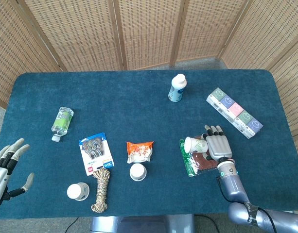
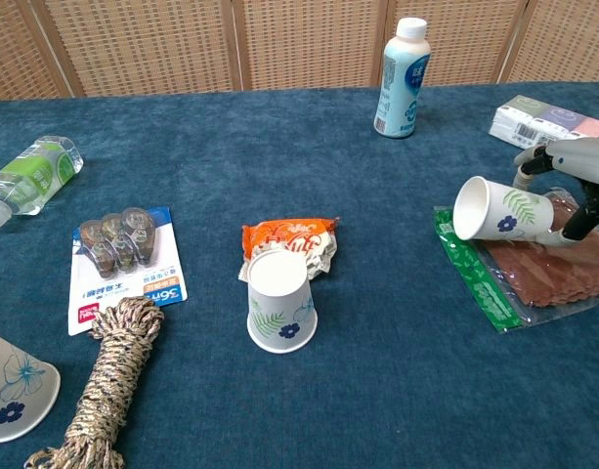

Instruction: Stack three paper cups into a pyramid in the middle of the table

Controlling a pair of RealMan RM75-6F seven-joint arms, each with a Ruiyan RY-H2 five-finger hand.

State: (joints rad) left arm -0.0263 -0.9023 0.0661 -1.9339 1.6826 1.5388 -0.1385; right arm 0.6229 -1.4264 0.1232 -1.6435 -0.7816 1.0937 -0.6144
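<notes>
Three white paper cups with leaf and flower prints are in view. One stands upside down (image 1: 137,172) (image 2: 281,311) near the table's front middle. Another upside-down cup (image 1: 77,191) (image 2: 11,391) sits at the front left beside the rope. The third cup (image 1: 194,144) (image 2: 499,210) lies sideways, mouth toward the left, in the grip of my right hand (image 1: 218,147) (image 2: 576,168), on a green snack bag. My left hand (image 1: 5,167) hovers off the table's left front corner, fingers spread, holding nothing.
A green snack bag (image 1: 193,164) lies under the right hand. An orange snack pack (image 1: 140,151) touches the middle cup. A rope coil (image 1: 102,191), blister pack (image 1: 96,153), green water bottle (image 1: 62,121), white drink bottle (image 1: 177,88) and tissue packs (image 1: 234,112) are spread around.
</notes>
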